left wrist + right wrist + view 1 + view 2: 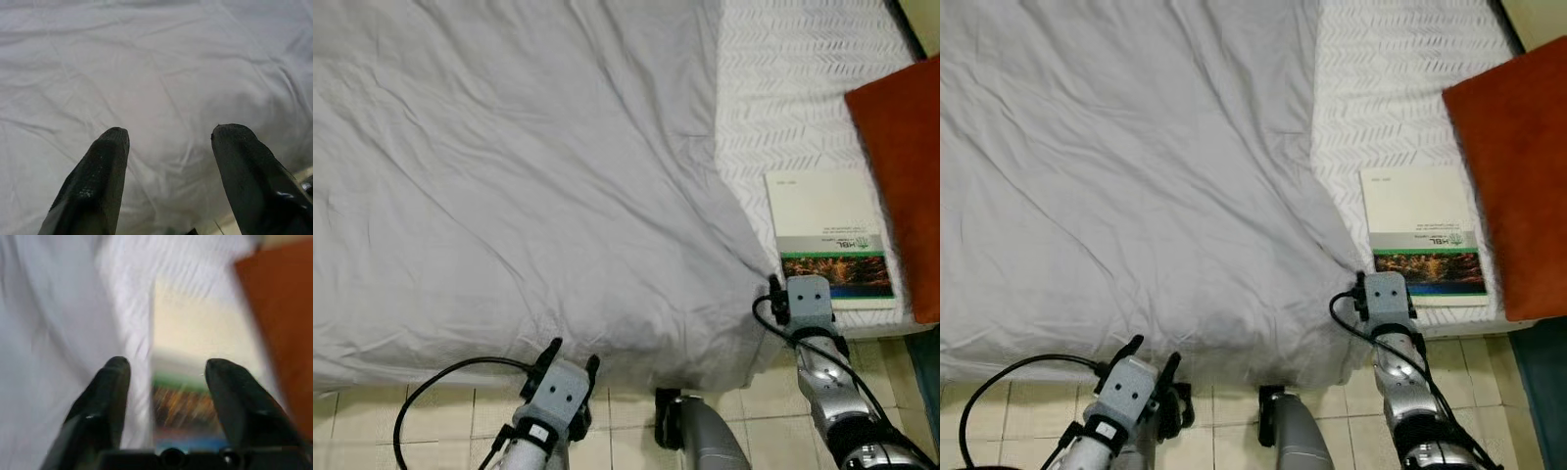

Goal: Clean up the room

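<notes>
While right gripper (164,369) nears book (826,238) on bed (783,78), jaws wide, empty; left gripper (168,142) same over sheet (509,176). Next: likely close on book edge.

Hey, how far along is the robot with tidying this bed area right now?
Early on. The grey sheet lies spread over the bed but wrinkled. In hand: the right end effector, open, is lined up on the book at the mattress edge; nothing is gripped. The left end effector is open over the sheet. Left: the book and the orange cushion remain on the bed.
</notes>
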Tool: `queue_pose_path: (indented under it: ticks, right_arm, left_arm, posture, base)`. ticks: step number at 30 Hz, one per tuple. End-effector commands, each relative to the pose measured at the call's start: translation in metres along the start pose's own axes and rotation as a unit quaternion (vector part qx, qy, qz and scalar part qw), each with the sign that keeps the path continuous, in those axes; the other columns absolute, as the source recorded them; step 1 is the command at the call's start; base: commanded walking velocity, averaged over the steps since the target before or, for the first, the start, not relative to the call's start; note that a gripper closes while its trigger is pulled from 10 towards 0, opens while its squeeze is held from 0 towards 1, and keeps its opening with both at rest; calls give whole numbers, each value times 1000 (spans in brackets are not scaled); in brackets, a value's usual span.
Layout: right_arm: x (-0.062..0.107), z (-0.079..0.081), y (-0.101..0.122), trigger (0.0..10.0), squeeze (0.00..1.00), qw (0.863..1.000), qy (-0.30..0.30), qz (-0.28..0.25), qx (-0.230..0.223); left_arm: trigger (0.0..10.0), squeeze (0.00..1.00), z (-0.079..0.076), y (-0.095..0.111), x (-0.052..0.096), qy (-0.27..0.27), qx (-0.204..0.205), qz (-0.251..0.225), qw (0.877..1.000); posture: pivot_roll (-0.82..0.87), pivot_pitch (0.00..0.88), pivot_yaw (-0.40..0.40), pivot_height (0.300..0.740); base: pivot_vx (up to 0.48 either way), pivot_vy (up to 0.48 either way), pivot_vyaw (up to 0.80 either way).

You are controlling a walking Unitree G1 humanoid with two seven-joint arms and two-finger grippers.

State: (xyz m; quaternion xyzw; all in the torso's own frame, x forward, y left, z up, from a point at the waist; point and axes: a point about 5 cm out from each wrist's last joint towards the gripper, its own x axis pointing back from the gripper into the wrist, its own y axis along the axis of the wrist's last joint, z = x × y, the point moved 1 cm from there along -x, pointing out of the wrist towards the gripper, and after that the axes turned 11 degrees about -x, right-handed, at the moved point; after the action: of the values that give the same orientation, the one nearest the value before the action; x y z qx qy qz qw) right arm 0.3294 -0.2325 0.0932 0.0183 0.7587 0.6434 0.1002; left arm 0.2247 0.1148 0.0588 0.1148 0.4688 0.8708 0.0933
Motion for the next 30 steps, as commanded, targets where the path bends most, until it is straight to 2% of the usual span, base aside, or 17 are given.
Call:
queue_pose_path:
  ticks: [1, 2, 5, 8, 9, 11, 13, 15, 16, 18, 20, 21, 22, 24, 27, 29, 30]
  right_arm:
    - [10, -3, -7, 10000, 1000, 1000, -3, 2, -1]
    - [14, -1, -7, 10000, 1000, 1000, 1, 2, -19]
    - [22, 4, -14, 10000, 1000, 997, 6, 19, -68]
    - [41, 8, -21, 10000, 1000, 991, -8, 30, -131]
    - [41, 8, -21, 10000, 1000, 991, -8, 30, -131]
    - [52, 10, -21, 10000, 1000, 990, -12, 27, -140]
    - [62, 11, -20, 10000, 1000, 989, -19, 21, -142]
    - [65, 11, -20, 10000, 1000, 989, -23, 19, -143]
    - [72, 9, -22, 10000, 1000, 988, -29, 25, -151]
    - [73, 9, -23, 10000, 1000, 987, -27, 35, -158]
    - [76, 8, -26, 10000, 1000, 986, -24, 50, -157]
    - [77, 9, -27, 10000, 0, 983, -25, 55, -171]
    - [75, 9, -28, 10000, 0, 979, -31, 59, -192]
    - [74, 8, -28, 10000, 0, 978, -34, 61, -198]
    - [78, 0, -23, 10000, 0, 977, -59, 45, -202]
    - [87, -13, -21, 10000, 0, 976, -80, 42, -197]
    - [87, -13, -21, 10000, 0, 976, -80, 42, -197]
  left_arm:
    - [10000, 0, -9, -15, 2, -14, 16, 36, 999]
    - [10000, 0, -5, -16, -1, -10, 30, 39, 999]
    - [10000, 0, 3, -20, -16, -3, 36, 37, 999]
    - [10000, 0, 20, -16, -33, 7, 38, 20, 999]
    - [10000, 0, 20, -16, -33, 7, 38, 20, 999]
    - [10000, 0, 29, -9, -43, 10, 29, 3, 1000]
    - [10000, 0, 37, 0, -50, 8, 15, -16, 1000]
    - [10000, 0, 41, 3, -54, 9, 13, -22, 1000]
    - [10000, 0, 50, 5, -56, 20, 25, -27, 999]
    - [10000, 0, 55, 4, -60, 31, 41, -25, 998]
    - [10000, 0, 61, 0, -56, 48, 81, -14, 995]
    - [10000, 0, 61, 0, -55, 51, 97, -13, 994]
    - [10000, 0, 60, 2, -57, 51, 109, -15, 993]
    - [10000, 0, 59, 3, -59, 50, 110, -17, 992]
    - [10000, 0, 63, 9, -60, 56, 120, -30, 991]
    - [10000, 0, 72, 17, -56, 63, 129, -42, 989]
    - [10000, 0, 72, 17, -56, 63, 129, -42, 989]
  posture:
    - [46, 280, -99, 740]
    - [37, 257, -100, 740]
    - [18, 160, -95, 740]
    - [23, 98, -84, 740]
    - [23, 98, -84, 740]
    - [25, 36, -66, 740]
    - [20, 9, -56, 740]
    - [9, 0, -46, 740]
    - [0, 0, -39, 740]
    - [-14, 0, -27, 740]
    - [-18, 0, -22, 740]
    - [-18, 0, -22, 740]
    - [-16, 0, -21, 740]
    - [-15, 0, -21, 740]
    - [-10, 0, -17, 740]
    - [-3, 0, -10, 740]
    - [-3, 0, -10, 740]
  base:
    - [0, 0, 0]
    - [0, 0, 0]
    - [0, 0, 0]
    - [0, 0, 0]
    - [0, 0, 0]
    - [0, 0, 0]
    - [0, 0, 0]
    - [0, 0, 0]
    - [0, 0, 0]
    - [0, 0, 0]
    - [0, 0, 0]
    - [0, 0, 0]
    - [0, 0, 0]
    - [0, 0, 0]
    - [0, 0, 0]
    - [0, 0, 0]
    - [0, 0, 0]
